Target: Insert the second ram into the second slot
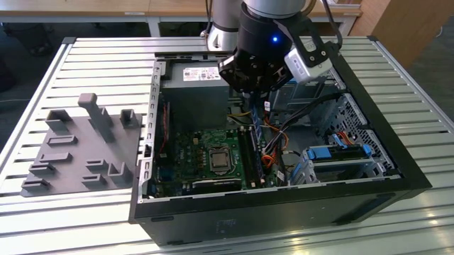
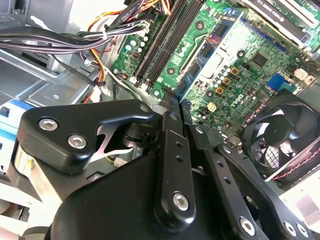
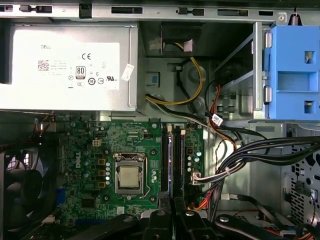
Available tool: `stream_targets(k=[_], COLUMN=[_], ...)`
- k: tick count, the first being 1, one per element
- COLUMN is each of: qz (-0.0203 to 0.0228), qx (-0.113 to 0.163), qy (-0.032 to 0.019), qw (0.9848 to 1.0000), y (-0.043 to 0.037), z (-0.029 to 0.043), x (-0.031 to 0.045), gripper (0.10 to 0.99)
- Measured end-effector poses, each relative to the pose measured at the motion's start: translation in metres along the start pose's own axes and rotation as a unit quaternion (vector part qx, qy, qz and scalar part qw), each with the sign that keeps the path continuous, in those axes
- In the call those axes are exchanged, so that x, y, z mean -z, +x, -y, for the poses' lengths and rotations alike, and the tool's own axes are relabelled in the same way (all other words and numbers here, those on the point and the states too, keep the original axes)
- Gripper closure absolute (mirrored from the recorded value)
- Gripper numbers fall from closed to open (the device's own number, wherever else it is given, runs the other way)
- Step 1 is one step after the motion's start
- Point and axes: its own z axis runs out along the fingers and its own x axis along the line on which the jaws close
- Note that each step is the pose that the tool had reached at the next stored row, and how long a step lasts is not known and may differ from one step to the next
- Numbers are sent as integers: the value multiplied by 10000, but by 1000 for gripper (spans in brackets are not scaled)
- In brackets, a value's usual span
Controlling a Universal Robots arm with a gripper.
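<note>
My gripper (image 1: 255, 95) hangs inside the open computer case (image 1: 397, 159), above the motherboard's two long dark memory slots (image 1: 250, 154). In both wrist views the black fingers (image 2: 172, 150) stand almost together. A thin blue sliver that I take for the second ram (image 2: 183, 103) sits at their tips, edge-on and mostly hidden. The gripper (image 3: 172, 207) lines up with the two parallel slots (image 3: 171, 160), roughly over the strip between them and clear above the board. Which slot is the second slot I cannot tell. In the second wrist view the gripper (image 2: 174, 104) is short of the slots (image 2: 165, 45).
A silver power supply (image 3: 65, 65) fills the case's far end. The processor socket (image 3: 129, 179) lies beside the slots, with bundled black and coloured cables (image 3: 250, 155) on their other side. Light-blue drive-bay latches (image 3: 292, 70) and a fan (image 2: 285, 140) are nearby. A grey fixture plate (image 1: 78, 149) lies on the slatted table.
</note>
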Motion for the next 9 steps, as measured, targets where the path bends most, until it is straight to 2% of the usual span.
stream_targets(k=[9], qz=[-7], qx=[0], qy=[0], qw=[10000], y=[0], z=[1], x=[-27], gripper=[949])
